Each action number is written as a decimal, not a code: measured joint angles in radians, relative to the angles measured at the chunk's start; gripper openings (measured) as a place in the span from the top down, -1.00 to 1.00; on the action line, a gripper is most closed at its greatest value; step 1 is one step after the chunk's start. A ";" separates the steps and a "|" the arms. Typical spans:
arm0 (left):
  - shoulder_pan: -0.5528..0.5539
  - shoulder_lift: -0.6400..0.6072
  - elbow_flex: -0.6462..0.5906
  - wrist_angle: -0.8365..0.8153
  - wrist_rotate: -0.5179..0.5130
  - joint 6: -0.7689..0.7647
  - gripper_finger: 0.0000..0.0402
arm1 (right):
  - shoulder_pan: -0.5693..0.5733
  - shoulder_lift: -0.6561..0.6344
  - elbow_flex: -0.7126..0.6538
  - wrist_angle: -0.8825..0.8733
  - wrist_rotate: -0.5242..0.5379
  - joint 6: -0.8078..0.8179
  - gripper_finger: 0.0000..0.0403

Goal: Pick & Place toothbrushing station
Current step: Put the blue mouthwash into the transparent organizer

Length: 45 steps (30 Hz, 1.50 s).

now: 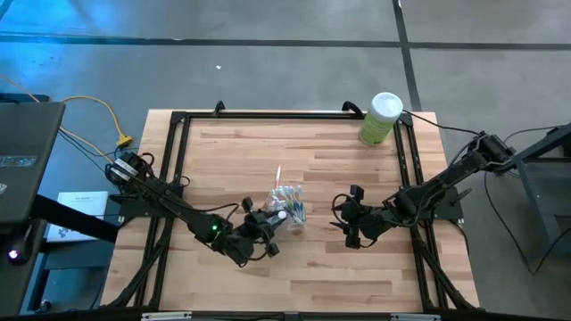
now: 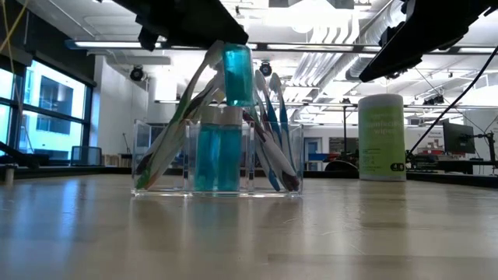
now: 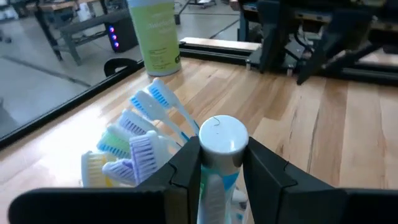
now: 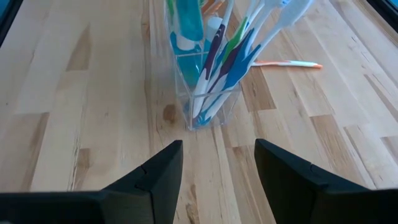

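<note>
Holder [image 1: 287,207] stands mid-tabletop, toward the near edge, packed with toothbrushes [image 4: 231,46]. Left pincer [image 3: 219,163] is clamped on a white-capped tube [image 3: 222,134], directly above the holder. Right pincer [image 4: 218,168] gapes, empty, beside the holder toward the right edge. One toothbrush [image 4: 287,63] lies loose on the tabletop. Judgement: tube light, smooth, squeezable; grip just under the cap. Holder is light and tips easily.
</note>
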 joint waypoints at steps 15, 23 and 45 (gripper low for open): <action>-0.018 -0.017 0.034 -0.107 -0.013 -0.088 0.58 | 0.000 0.000 0.000 0.006 0.000 0.000 0.05; -0.033 -0.056 0.061 -0.182 -0.047 -0.111 0.58 | 0.000 0.000 0.000 0.006 0.000 0.000 0.05; 0.034 -0.058 0.064 -0.333 0.144 -0.357 0.58 | 0.000 0.000 0.000 0.005 0.000 0.000 0.05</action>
